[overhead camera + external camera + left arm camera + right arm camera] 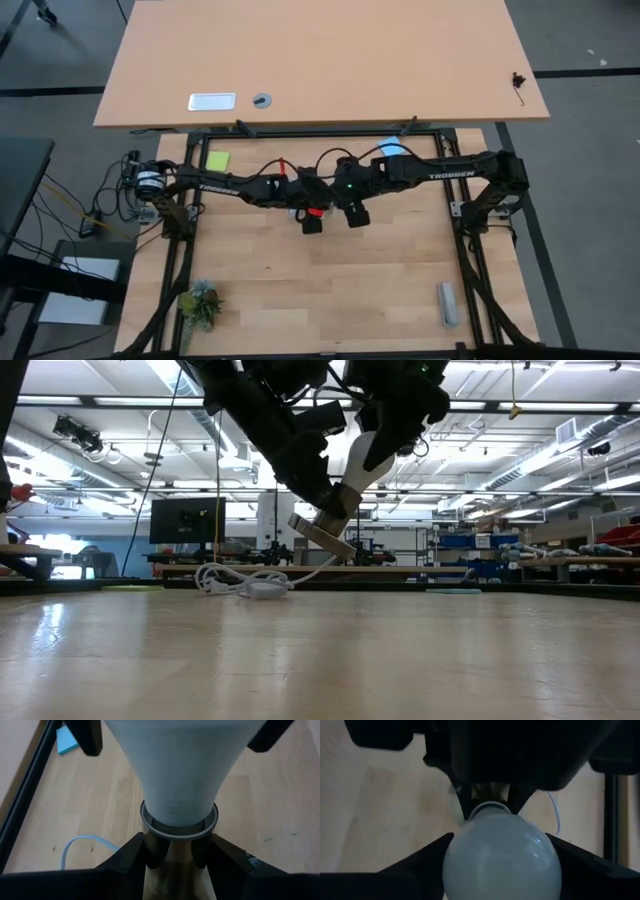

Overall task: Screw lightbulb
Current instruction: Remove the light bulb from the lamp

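The white lightbulb [365, 458] stands with its narrow neck in the round socket [179, 822], both lifted above the middle of the table and tilted. My left gripper [177, 857] is shut on the socket below its ring. My right gripper [500, 847] is opening around the bulb's round dome [500, 860] from the opposite side. In the high view the two grippers meet at the table's centre [325, 205]. The socket's flat disc base [322, 538] hangs clear of the table. Its white cable [245, 580] trails down and lies looped on the table. My left gripper pinches the socket's body just under its metal ring [150, 837] between its two fingers [132, 857], one on each side. It slants down from the table's left. The socket is lifted clear and tilted, its mouth facing the bulb. My right gripper has the bulb's wide dome between its two fingers [427, 860], one at each flank of the dome [455, 845]. It slants down from the table's right, along the bulb's axis. The bulb is clear of the table, neck seated in the socket.
A green note [217, 160] and a blue piece [392, 150] lie at the far edge. A small plant [200, 303] sits near left, a grey bar [447, 303] near right. Bare wood lies under and in front of the grippers. A second tabletop [320, 60] stands beyond.
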### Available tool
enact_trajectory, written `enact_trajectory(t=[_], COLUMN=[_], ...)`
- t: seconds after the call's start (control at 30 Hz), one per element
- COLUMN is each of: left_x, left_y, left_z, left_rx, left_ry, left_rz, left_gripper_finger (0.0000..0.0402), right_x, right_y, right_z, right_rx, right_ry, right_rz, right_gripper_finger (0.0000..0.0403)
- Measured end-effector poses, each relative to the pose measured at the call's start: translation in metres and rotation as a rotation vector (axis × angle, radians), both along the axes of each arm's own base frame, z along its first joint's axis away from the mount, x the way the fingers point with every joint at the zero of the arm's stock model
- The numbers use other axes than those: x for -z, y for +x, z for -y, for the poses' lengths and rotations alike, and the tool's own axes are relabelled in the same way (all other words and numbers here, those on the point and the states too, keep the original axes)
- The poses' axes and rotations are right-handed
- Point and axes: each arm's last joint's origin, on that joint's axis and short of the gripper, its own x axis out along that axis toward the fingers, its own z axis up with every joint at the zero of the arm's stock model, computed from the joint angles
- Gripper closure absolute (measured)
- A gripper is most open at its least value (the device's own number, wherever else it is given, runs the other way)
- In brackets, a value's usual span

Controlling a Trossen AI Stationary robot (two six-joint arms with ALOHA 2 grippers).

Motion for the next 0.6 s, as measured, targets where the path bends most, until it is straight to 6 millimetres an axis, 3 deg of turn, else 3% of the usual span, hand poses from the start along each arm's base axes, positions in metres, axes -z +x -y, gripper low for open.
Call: enact_trajectory(t=[0.3, 0.6], left_x=[0.001, 0.001], left_y=[-0.001, -0.001], left_z=[0.001, 0.000], left_rx=[0.010, 0.005], left_ry=[-0.009, -0.011], left_rz=[-0.010, -0.012], left_gripper_finger=[0.0239, 0.0239], right_x=[0.002, -0.008], right_y=[-0.004, -0.015], right_z=[-0.006, -0.017], right_rx=[0.032, 0.117], right_ry=[-0.021, -0.075], right_rz=[-0.042, -0.038], right_gripper_finger=[0.0020, 0.0022])
